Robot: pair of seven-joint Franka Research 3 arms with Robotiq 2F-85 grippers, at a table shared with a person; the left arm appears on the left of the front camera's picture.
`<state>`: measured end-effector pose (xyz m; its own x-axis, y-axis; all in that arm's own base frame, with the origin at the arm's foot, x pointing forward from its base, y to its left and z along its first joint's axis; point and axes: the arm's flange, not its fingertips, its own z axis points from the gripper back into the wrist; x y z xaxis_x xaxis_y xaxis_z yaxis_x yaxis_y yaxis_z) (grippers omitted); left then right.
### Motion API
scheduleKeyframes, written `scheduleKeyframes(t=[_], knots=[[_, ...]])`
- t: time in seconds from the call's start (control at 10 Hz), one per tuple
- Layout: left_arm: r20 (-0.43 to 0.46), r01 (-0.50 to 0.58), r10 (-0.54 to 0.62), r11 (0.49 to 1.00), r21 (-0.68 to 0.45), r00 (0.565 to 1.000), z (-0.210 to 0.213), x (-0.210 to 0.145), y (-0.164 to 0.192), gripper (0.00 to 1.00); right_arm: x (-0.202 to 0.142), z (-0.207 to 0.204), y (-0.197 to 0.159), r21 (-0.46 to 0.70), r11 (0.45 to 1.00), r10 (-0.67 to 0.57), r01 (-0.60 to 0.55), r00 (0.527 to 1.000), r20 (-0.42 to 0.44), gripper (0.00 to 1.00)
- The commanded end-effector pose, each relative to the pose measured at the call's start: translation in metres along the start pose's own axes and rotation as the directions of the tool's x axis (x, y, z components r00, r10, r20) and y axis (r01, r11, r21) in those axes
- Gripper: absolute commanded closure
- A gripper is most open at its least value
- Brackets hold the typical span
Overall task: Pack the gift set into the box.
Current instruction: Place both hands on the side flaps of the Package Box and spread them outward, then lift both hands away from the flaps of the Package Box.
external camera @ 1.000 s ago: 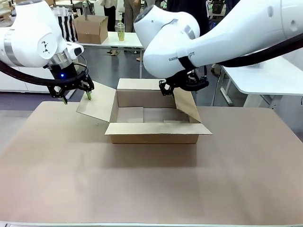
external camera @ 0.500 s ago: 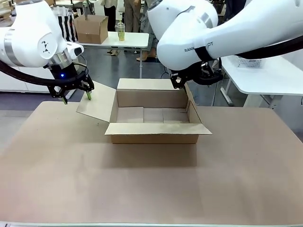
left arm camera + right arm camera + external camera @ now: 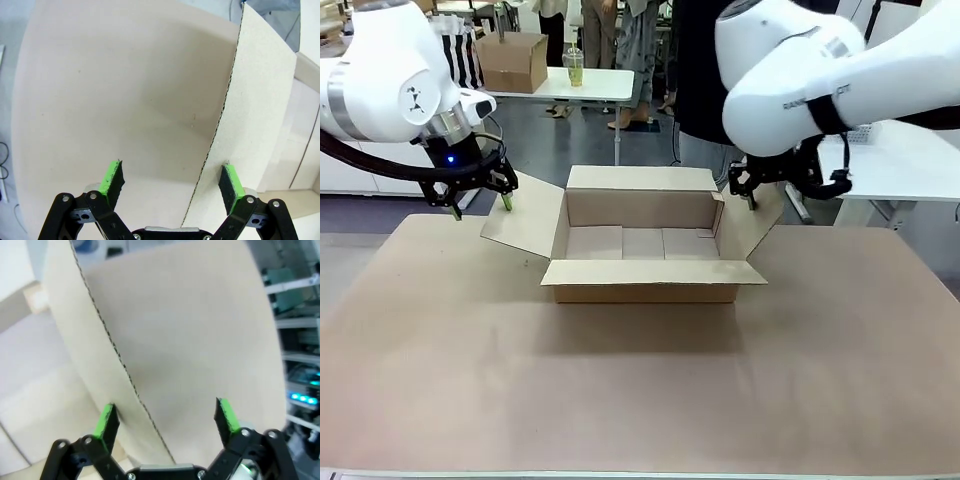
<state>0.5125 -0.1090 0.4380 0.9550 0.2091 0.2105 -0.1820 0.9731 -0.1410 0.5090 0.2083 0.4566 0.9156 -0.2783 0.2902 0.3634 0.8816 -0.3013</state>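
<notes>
The box [image 3: 645,282], a shallow brown carton, sits on the tabletop [image 3: 640,390] toward its far edge, all four flaps folded outward. Its interior shows only bare cardboard panels.

Left gripper [image 3: 171,167]: positioned at the flap [image 3: 255,90] on the box's left side. Jaws spread apart, green pads [image 3: 234,181] facing each other; the flap's edge runs between them, no clamping observed.

Right gripper [image 3: 167,410]: positioned at the flap [image 3: 107,355] on the opposite side. Jaws likewise apart, with that flap's edge between them.

Beyond the tabletop, a smaller cube-shaped carton [image 3: 512,62] and a drink cup [image 3: 574,66] stand on a white table [image 3: 595,85].
</notes>
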Motion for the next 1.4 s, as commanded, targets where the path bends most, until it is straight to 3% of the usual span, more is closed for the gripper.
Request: scheduleKeyframes(t=[0.0,0.2,0.3,1.3], knots=[[0.000,-0.011,0.011,1.000,0.022,1.000,0.001,0.001,-0.001,0.00,-0.006,-0.021,-0.040,0.142,0.990,-0.008,0.010,1.000,-0.011,0.00],[0.000,-0.011,0.011,1.000,0.022,1.000,0.001,0.001,-0.001,0.00,-0.014,-0.035,-0.043,0.212,0.977,0.021,-0.014,0.999,-0.031,0.00],[0.000,-0.011,0.011,1.000,0.022,1.000,0.001,0.001,-0.001,0.00,0.002,-0.018,-0.029,0.108,0.993,-0.038,0.038,0.999,-0.010,0.00],[0.000,-0.011,0.011,1.000,0.022,1.000,0.001,0.001,-0.001,0.00,0.002,-0.018,-0.029,0.108,0.993,-0.038,0.038,0.999,-0.010,0.00]])
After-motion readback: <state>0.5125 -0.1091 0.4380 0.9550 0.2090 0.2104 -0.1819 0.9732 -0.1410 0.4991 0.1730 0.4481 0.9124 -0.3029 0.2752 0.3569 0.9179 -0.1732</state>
